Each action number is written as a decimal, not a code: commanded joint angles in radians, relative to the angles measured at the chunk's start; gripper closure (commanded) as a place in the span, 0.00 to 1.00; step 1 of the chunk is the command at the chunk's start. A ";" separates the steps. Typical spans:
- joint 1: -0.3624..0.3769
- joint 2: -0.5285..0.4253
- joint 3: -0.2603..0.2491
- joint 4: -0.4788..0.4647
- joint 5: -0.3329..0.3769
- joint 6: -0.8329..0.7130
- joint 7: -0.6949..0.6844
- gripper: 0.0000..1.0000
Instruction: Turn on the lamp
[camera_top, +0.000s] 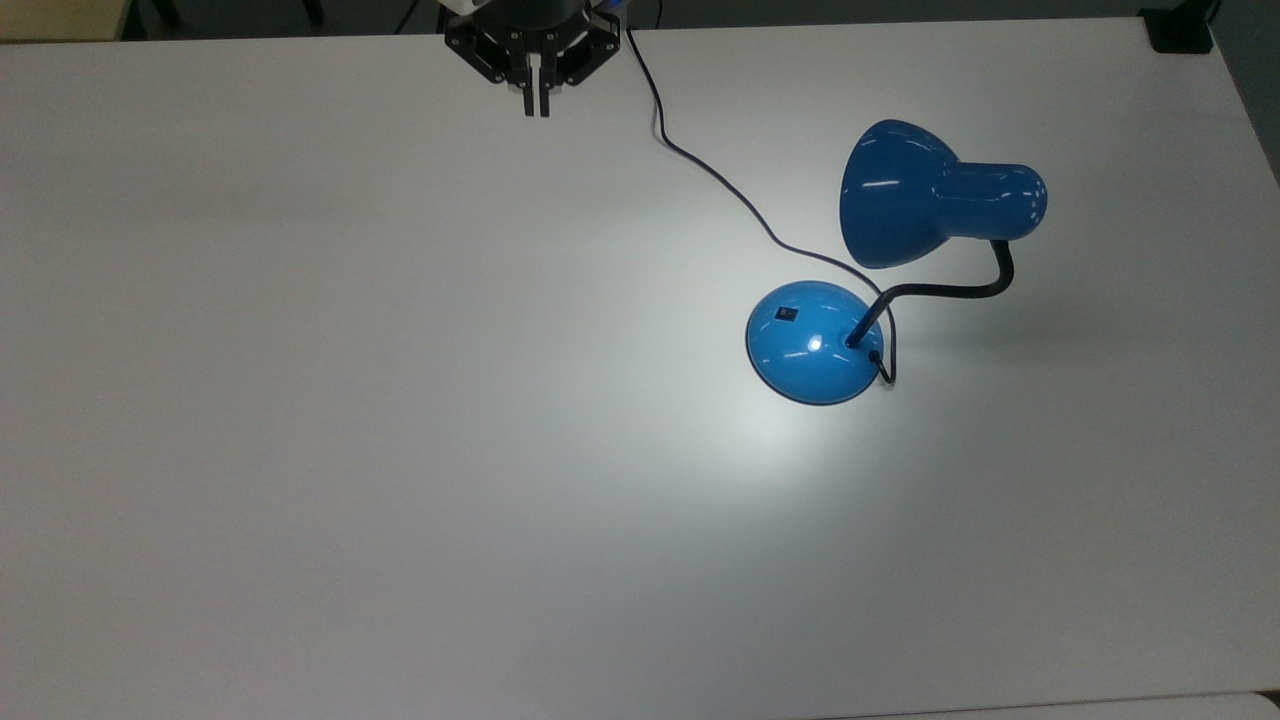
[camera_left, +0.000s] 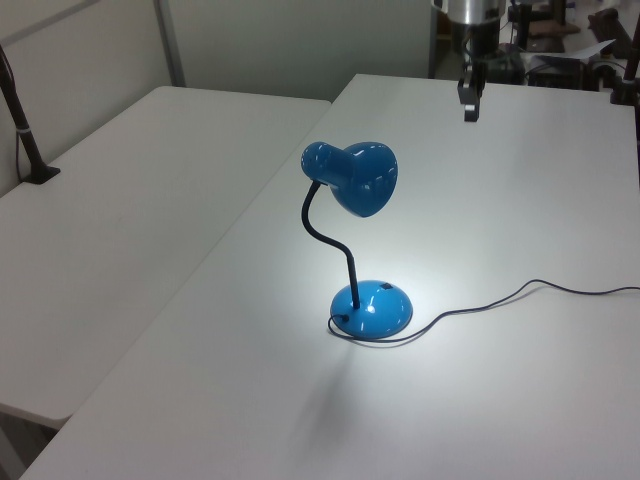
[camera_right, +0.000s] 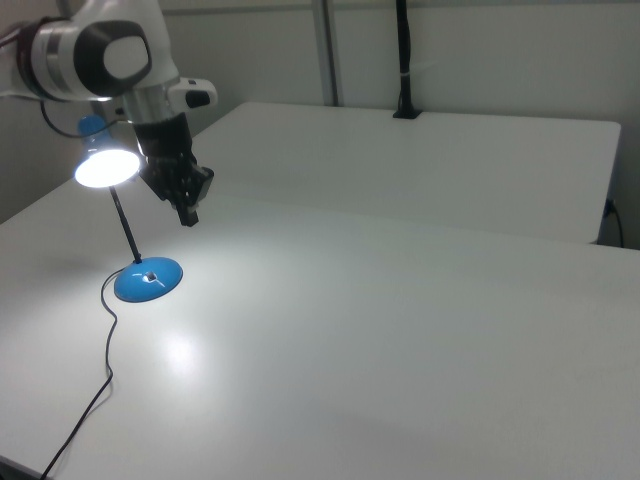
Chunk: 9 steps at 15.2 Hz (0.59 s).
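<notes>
Though the lamp (camera_top: 880, 270) already glows, the gripper (camera_top: 535, 100) hangs high and well apart from it, jaws together.

Seen in the top view, the lamp stands on the table (camera_top: 350, 400) down and to the right of the jaws, its shade (camera_left: 362, 178) casting a bright pool around the base (camera_top: 815, 343); the right view shows the bulb lit. The switch (camera_top: 787, 314) sits on the base's side nearest the jaws, and the cord (camera_top: 720, 185) trails from the base toward them. The task looks done. Judged from here, the retreat should go up and clear, avoiding the cord so the base does not shift.
</notes>
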 joint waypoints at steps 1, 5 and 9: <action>-0.018 0.002 0.002 0.076 -0.016 -0.100 0.025 0.39; -0.036 -0.013 0.002 0.076 -0.019 -0.094 0.025 0.00; -0.038 -0.022 0.000 0.078 -0.019 -0.086 0.025 0.00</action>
